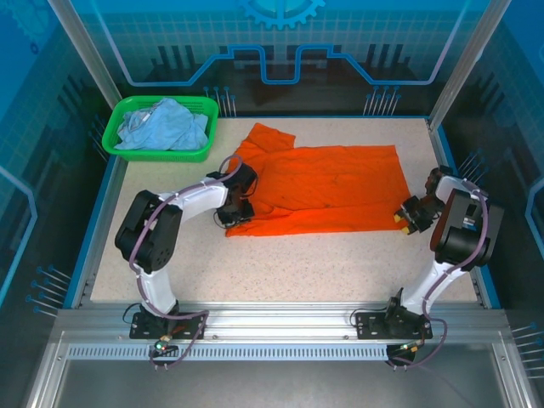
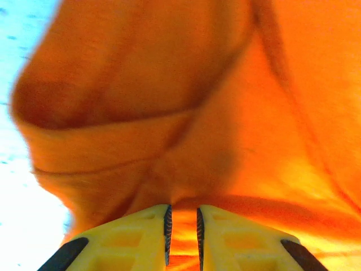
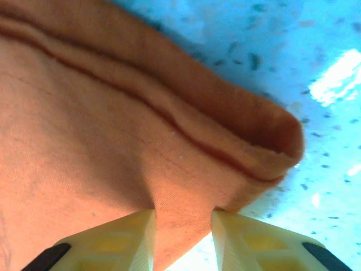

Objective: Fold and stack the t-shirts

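Note:
The bright orange t-shirt (image 1: pixel 331 187) lies across the middle of the table as a long band, with a sleeve sticking up at its far left. My left gripper (image 1: pixel 231 212) sits at the shirt's near left corner. In the left wrist view it (image 2: pixel 183 217) is partly open over the orange cloth (image 2: pixel 169 84), which bunches in folds ahead of it. My right gripper (image 1: pixel 399 218) is at the near right corner. The right wrist view shows it (image 3: pixel 183 223) partly open over the cloth (image 3: pixel 113 130). The pale blue t-shirt (image 1: pixel 166 126) lies crumpled in the basket.
The green plastic basket (image 1: pixel 153 154) stands at the far left corner of the speckled table (image 1: pixel 297 263). Blue rails edge the table on the left and right, and a metal frame runs along the near side by the arm bases.

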`<action>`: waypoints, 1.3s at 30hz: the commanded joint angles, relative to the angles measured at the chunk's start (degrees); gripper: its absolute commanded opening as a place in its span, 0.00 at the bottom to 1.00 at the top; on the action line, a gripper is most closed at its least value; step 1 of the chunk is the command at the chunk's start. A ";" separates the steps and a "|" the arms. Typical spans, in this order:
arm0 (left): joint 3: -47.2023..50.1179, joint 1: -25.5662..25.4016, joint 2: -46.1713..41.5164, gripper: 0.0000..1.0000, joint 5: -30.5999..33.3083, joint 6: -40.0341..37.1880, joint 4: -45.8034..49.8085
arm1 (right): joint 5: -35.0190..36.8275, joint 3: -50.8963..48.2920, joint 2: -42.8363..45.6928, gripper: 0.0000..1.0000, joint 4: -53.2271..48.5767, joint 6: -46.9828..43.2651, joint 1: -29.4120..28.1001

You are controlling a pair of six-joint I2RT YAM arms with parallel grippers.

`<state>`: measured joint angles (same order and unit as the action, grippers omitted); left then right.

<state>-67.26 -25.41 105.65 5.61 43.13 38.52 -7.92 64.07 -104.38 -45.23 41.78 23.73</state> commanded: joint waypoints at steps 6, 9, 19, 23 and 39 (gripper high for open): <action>10.44 4.38 -4.82 0.23 5.35 -0.02 3.28 | -0.02 -7.05 4.63 0.37 -0.96 1.99 1.58; 13.41 5.15 -7.49 0.23 5.56 -0.17 4.79 | -1.36 -10.51 7.44 0.37 -0.48 2.14 1.30; 19.59 10.29 -21.56 0.31 4.17 -1.57 9.40 | 1.71 -19.09 23.27 0.67 -1.75 2.83 -3.55; 11.86 12.63 -23.67 0.43 2.45 -3.63 13.09 | 8.10 -14.36 30.45 0.78 -2.41 0.91 -11.02; -2.65 19.82 -9.69 0.54 -21.52 3.71 11.95 | -3.23 21.41 -0.19 0.60 4.85 -28.83 -67.77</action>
<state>-68.88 -6.39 93.67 -9.30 43.18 50.43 -9.93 80.09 -99.46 -34.57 21.34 -40.05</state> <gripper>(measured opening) 0.545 0.600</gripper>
